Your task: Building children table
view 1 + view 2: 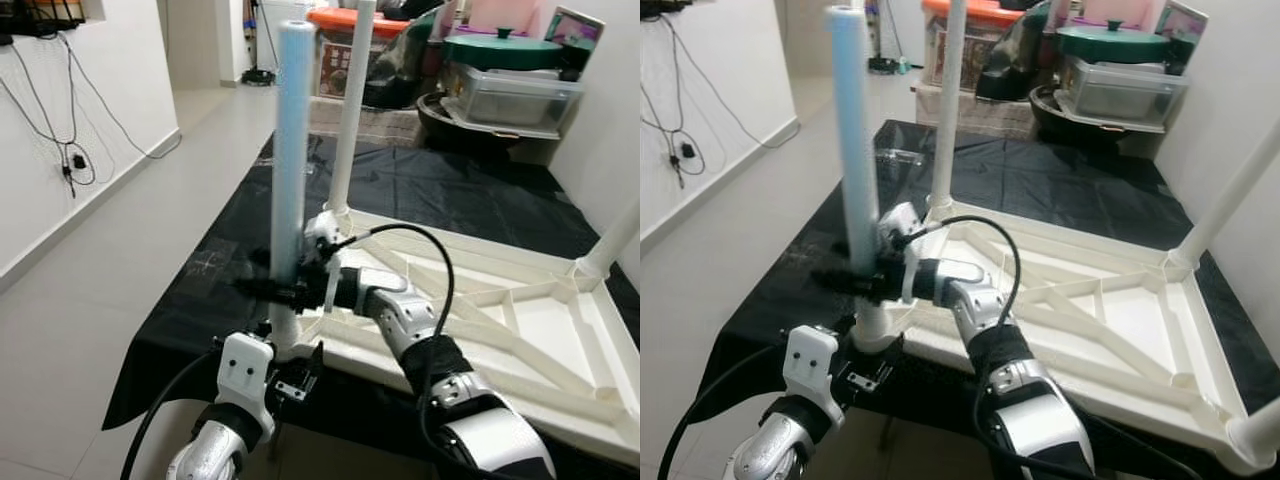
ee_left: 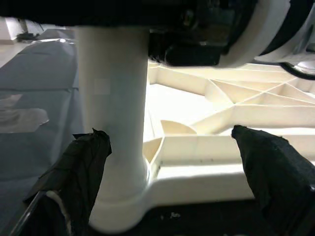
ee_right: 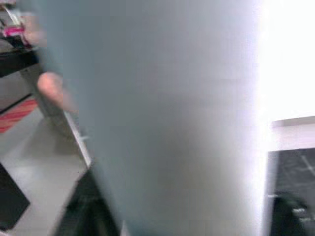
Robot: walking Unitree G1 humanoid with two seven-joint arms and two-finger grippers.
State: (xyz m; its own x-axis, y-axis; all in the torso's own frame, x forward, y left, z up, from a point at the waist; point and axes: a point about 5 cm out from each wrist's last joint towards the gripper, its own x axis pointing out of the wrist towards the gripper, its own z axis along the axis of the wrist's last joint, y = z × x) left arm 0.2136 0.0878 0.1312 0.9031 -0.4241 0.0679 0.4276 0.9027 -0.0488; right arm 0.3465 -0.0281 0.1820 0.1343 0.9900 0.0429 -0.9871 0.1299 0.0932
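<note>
- The tabletop (image 1: 520, 330) lies upside down on the black-covered worktop (image 1: 440, 190).
- A leg (image 1: 292, 150) stands upright in its near corner socket.
- Right gripper (image 1: 272, 290): fingers clamped on the leg.
- Left gripper (image 2: 172, 162): fingers apart, one either side of the leg's base.

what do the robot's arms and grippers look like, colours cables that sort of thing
Both arms are silver metal with black joint sections. The right arm has a black cable looping over its forearm, and its wrist ends in white housing. The left arm carries a white block with two small holes and a black cable alongside. The left gripper has two long, matte black fingers.
</note>
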